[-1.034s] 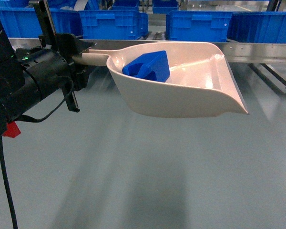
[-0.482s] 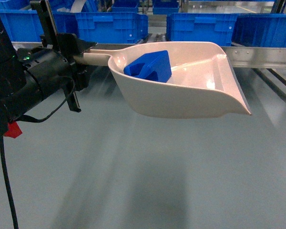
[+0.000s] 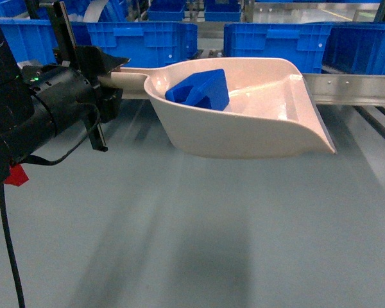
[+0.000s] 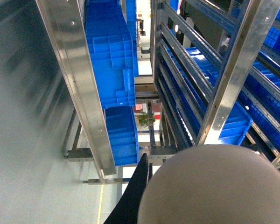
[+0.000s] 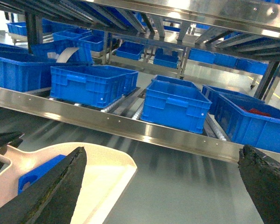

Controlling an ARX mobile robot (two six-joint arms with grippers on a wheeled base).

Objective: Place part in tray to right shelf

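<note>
Blue and glossy, the part point(image 3: 199, 90) is a small wedge-shaped plastic block with a moulded handle slot, lying tilted deep in the bowl of the tray point(image 3: 256, 131), near where the handle joins. That tray is a smooth cream plastic scoop with curved walls and a wide flat lip, held level above the grey floor point(image 3: 199, 244). The left gripper point(image 3: 106, 76) is clamped on the tray's straight handle. The right gripper point(image 5: 161, 175) stands wide open, its rough black fingers point(image 5: 56, 184) holding nothing. Behind runs the right shelf point(image 5: 130, 128), a shiny steel rail with screws, carrying ribbed blue crates point(image 5: 175, 105).
</note>
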